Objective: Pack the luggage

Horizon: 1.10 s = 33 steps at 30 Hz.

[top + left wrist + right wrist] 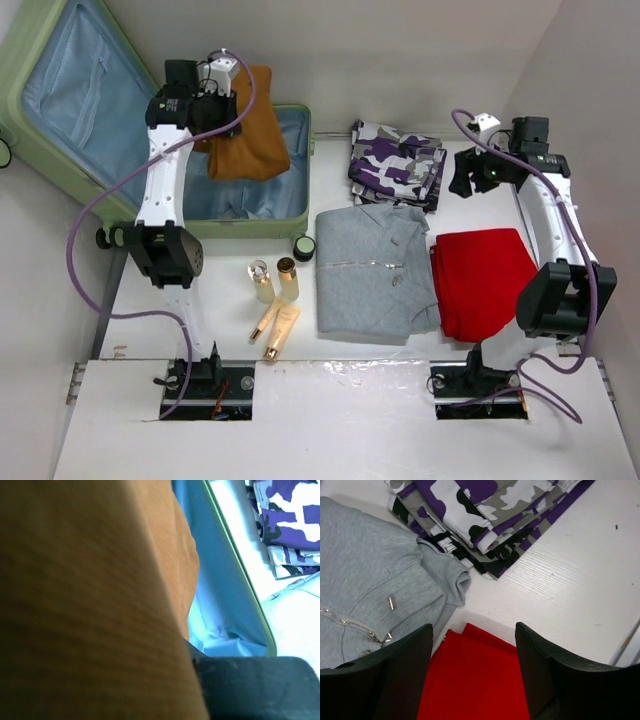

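Green luggage (260, 228) | under left pincer (216, 112) | apparently gripping brown garment (252, 145)

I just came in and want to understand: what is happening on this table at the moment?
The left arm's fingers are shut on a folded orange-brown garment, held over the open pale green suitcase. The right arm's fingers are open above the bare table behind the folded red garment. A grey zip-up top, a purple camouflage garment, two small bottles and two tubes lie on the table, unpacked.
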Each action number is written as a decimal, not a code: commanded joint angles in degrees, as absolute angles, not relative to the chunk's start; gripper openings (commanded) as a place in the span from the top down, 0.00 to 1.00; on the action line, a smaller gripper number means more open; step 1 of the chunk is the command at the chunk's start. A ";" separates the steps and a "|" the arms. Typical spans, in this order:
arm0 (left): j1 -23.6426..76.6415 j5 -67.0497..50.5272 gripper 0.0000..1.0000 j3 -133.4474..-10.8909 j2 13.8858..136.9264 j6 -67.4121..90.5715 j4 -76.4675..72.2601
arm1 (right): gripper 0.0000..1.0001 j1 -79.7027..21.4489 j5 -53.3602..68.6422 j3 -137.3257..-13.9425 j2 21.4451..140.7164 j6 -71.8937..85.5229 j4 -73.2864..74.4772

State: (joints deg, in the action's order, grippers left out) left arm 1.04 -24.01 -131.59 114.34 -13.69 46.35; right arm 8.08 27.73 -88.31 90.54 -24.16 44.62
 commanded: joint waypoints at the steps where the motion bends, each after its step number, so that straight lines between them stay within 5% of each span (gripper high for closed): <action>1: 3.08 -31.19 1.00 -137.80 116.00 -15.21 38.76 | 0.28 6.68 25.58 -91.14 91.41 -23.82 44.38; 14: 4.39 -40.16 1.00 -140.27 121.28 -16.26 30.68 | 0.28 5.54 24.43 -93.87 95.09 -24.35 46.67; 22: -0.87 -56.51 1.00 -137.64 137.34 -17.04 39.98 | 0.28 4.48 23.38 -94.92 96.86 -24.35 47.20; 33: -12.65 -36.69 1.00 -133.33 140.62 -13.62 46.41 | 0.28 0.36 22.32 -96.77 100.20 -24.35 47.72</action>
State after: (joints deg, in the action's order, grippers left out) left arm -11.66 -47.90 -133.84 143.00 -14.17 43.42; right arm 1.56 22.90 -93.45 99.50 -24.18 47.55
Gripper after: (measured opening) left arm 0.164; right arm 0.715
